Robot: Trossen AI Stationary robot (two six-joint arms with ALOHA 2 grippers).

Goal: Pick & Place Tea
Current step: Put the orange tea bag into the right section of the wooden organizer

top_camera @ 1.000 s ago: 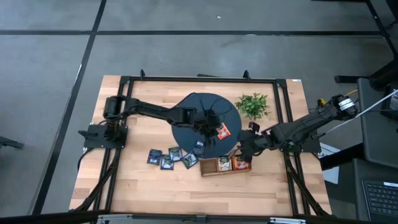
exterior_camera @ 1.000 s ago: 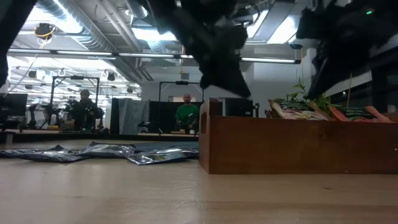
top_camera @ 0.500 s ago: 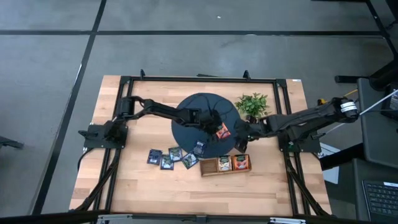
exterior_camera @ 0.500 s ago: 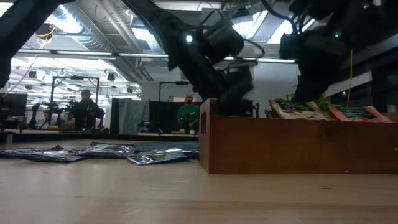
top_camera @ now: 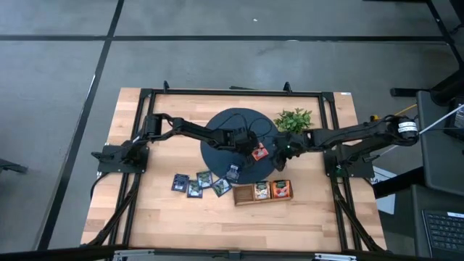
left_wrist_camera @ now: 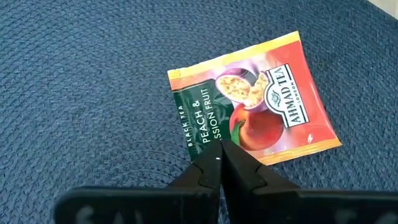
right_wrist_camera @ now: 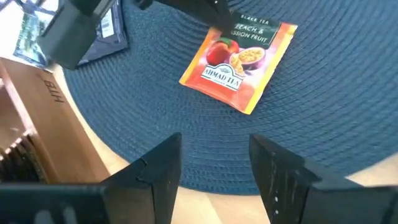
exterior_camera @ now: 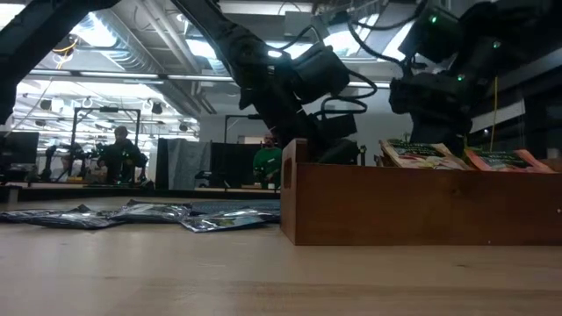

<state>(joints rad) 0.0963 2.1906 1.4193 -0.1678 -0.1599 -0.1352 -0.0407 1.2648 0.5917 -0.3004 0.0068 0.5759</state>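
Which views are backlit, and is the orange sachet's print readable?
Low view: both arms are dark silhouettes against bright ceiling lights. Left wrist view: evenly lit; orange sachet print reads clearly on the blue mat. Right wrist view: sachet readable, open right gripper soft in the foreground.

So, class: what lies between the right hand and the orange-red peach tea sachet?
Only bare blue woven mat. The right wrist view shows the open right hand short of the orange-red sachet, nothing between; the shut left hand rests on the sachet's far edge.
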